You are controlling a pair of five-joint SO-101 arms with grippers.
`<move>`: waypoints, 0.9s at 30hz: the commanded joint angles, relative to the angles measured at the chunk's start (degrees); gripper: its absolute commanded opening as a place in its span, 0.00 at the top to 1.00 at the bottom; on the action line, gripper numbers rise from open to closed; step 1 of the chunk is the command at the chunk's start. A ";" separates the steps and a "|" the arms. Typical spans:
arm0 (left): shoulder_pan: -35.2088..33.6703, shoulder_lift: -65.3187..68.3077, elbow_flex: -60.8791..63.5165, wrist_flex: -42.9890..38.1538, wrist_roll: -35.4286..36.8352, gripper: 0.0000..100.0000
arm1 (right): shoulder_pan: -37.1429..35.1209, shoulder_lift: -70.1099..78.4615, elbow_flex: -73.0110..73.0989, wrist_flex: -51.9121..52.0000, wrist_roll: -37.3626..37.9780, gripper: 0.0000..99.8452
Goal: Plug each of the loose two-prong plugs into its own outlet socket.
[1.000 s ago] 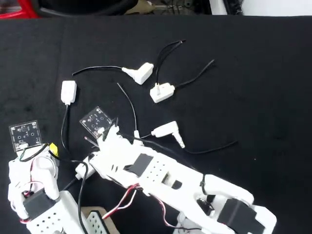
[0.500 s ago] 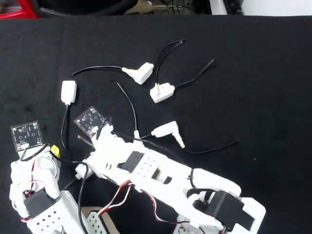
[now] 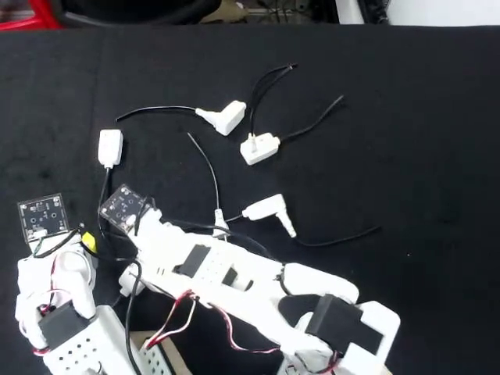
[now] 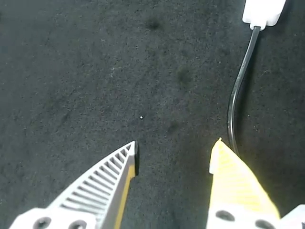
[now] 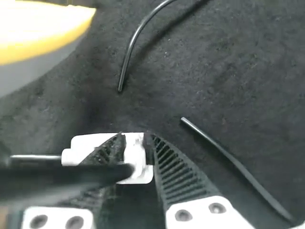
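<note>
A: R arm's job rn?

B: Plugging a plug into a socket, I'd say. Right gripper (image 5: pixel 135 138): fingers narrow, pinched on a white block (image 5: pixel 81 144), prob. the body of a plug. Best to keep it square to the socket. Grip the body so the prongs stay free, and don't snag the black cable (image 3: pixel 104 191) just beside it.

A: L side?

B: Left gripper (image 4: pixel 176 142): fingers wide, holding nothing, over bare counter. That cable leads up to an empty socket (image 4: pixel 263 10). I'd take it by the body, holes kept free.

A: Rest?

B: 2nd socket (image 3: pixel 41 215) lies near the L arm, nothing in it. Farther out are the angled plug (image 3: pixel 266 209), middle plug (image 3: pixel 259 147) and far plug (image 3: pixel 225 116), all already in their own sockets.
</note>
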 commanded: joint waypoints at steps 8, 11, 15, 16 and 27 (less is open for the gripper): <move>0.40 -0.18 -0.13 -0.88 -1.85 0.75 | -0.35 -9.89 -0.31 10.64 3.25 0.53; 0.40 -0.18 -0.40 1.14 -3.16 0.75 | -0.26 -16.84 -0.57 17.32 3.25 0.52; 0.04 -0.18 -0.48 3.52 -10.20 0.75 | 3.60 -28.70 -0.31 27.69 3.78 0.62; 0.22 -0.18 -0.40 4.48 -11.78 0.75 | 5.80 -32.04 -0.48 31.21 3.87 0.65; 12.97 -0.18 -0.75 9.67 -19.69 0.75 | 40.09 -61.76 -0.04 50.37 16.62 0.99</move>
